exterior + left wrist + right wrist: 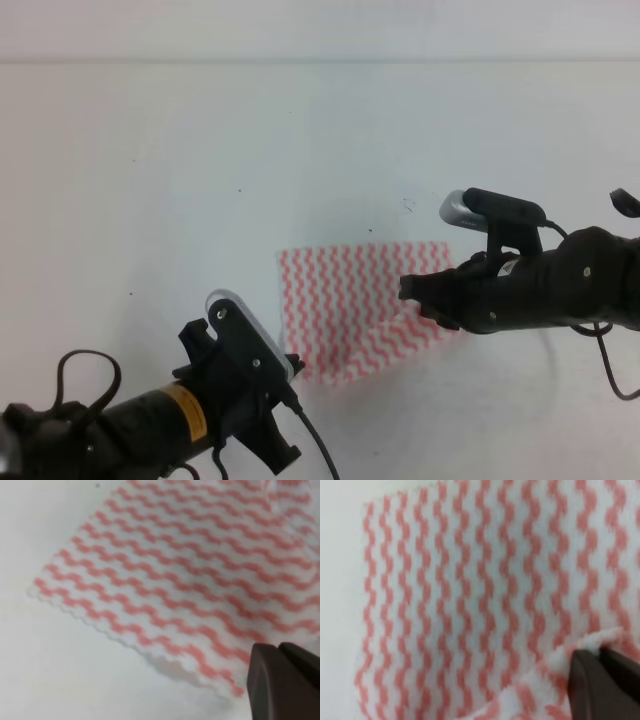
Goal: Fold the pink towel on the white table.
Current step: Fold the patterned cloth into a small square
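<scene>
While right fingers (425,298) pinch the pink towel's (360,295) lifted edge, left fingers' (285,680) spread can't be told

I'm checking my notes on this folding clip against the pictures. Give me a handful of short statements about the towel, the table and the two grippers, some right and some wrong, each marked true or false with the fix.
1. The towel has pink and white wavy stripes. True.
2. The towel lies fully flat. False: its right side is lifted and folded over at the right gripper.
3. The right gripper pinches a bunched edge of the towel. True, as the right wrist view shows.
4. The left gripper is at the towel's far edge. False: it is at the near corner.
5. The table is dark wood. False: it is plain white.
</scene>
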Controlling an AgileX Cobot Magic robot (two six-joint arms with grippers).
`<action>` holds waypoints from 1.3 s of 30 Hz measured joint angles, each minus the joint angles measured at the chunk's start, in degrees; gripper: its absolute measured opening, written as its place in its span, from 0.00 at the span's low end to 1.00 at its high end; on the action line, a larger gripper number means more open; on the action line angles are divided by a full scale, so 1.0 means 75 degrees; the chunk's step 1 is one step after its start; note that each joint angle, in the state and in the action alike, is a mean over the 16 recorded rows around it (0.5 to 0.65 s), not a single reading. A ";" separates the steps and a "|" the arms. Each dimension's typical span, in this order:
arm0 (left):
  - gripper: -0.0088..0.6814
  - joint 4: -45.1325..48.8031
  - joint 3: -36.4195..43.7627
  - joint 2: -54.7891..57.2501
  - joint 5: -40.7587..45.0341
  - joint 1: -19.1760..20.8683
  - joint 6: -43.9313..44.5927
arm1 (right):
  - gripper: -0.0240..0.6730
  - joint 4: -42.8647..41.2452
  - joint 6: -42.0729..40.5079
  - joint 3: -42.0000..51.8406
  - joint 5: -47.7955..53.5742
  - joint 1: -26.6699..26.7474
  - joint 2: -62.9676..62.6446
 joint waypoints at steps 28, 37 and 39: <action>0.01 -0.1829 -0.0160 -0.0026 -0.1101 0.0000 0.1894 | 0.01 0.0020 0.0025 -0.0001 -0.0819 0.0000 -0.0003; 0.01 -0.2017 -0.0595 0.0300 -0.1133 0.0000 0.2207 | 0.01 0.0028 0.0028 0.0000 -0.1173 -0.0001 -0.0008; 0.01 -0.2161 -0.0687 0.0376 -0.1161 0.0000 0.2342 | 0.01 0.0030 0.0028 0.0000 -0.1236 -0.0007 -0.0010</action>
